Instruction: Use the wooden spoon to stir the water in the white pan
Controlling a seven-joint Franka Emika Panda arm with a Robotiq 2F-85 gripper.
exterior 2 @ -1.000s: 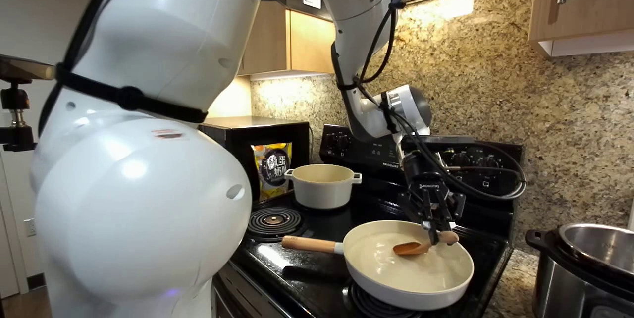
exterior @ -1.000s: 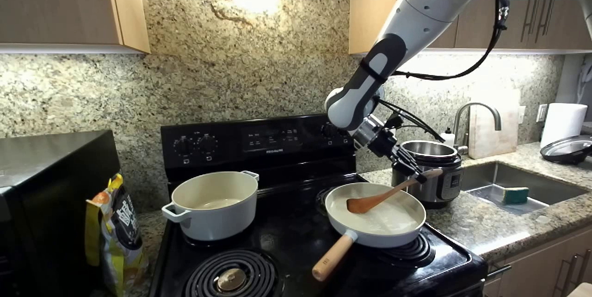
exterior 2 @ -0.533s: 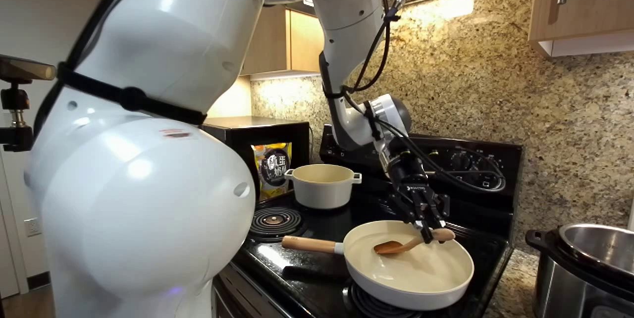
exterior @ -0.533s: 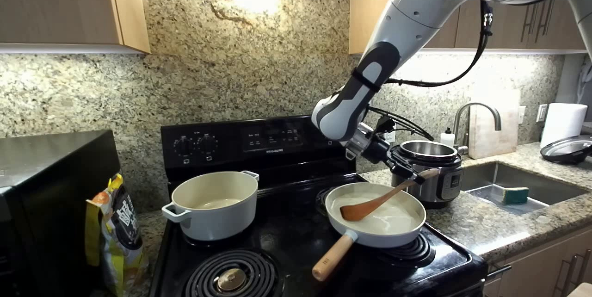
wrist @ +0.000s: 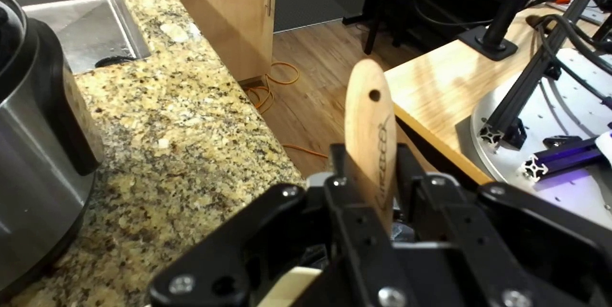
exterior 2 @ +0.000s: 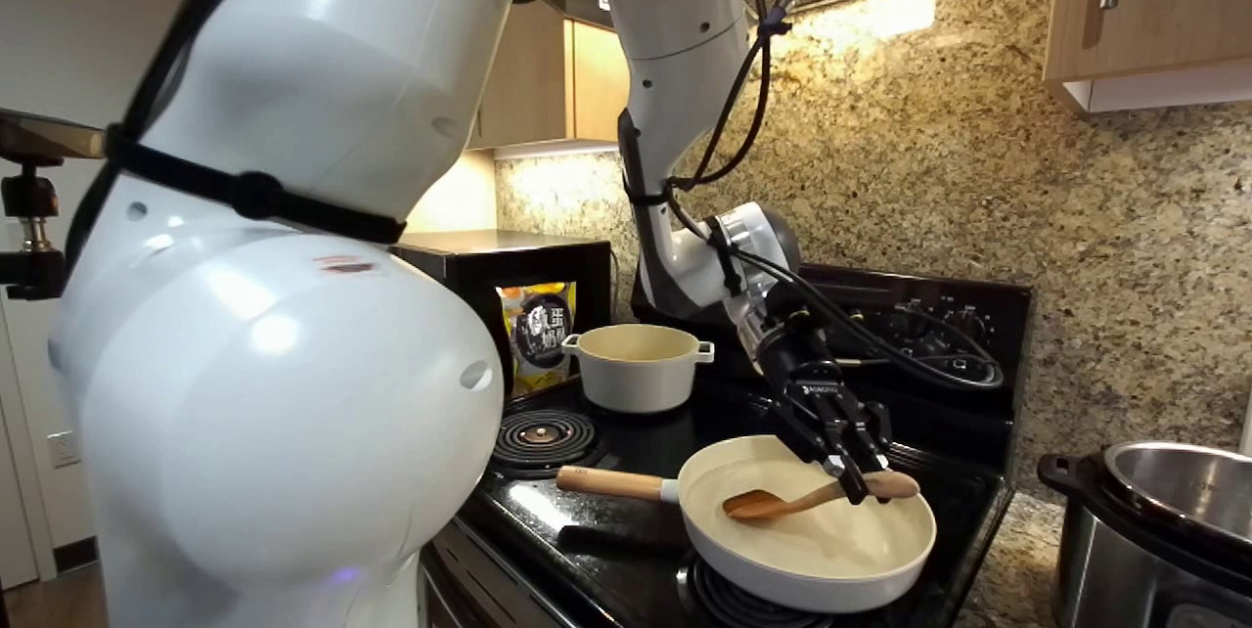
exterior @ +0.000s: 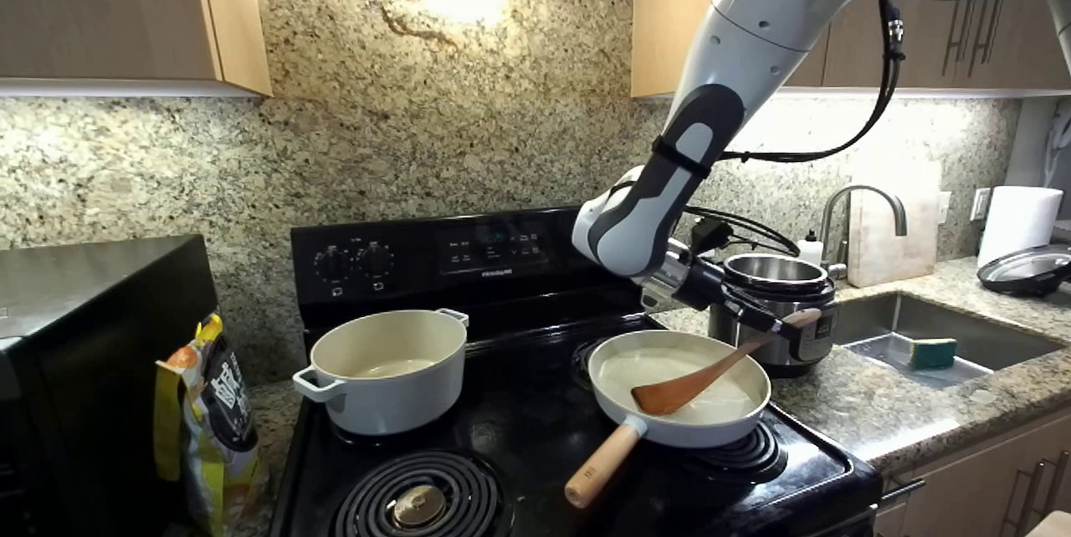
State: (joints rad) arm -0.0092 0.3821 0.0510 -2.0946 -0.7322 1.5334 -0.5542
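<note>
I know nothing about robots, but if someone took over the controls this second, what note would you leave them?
Gripper: closed on the spoon, by its handle.
Where the spoon is: slanting, its head down inside the pan; whether it touches the bottom I can't tell.
Where the pan is: on the stove.
The water: barely visible, a faint shine on the pale inside.
Done: spoon gripped; stirring seems under way, as its head has moved nearer the pan's handle over the last second.
Left: probably more stirring; how much is wanted, the pictures don't show.
</note>
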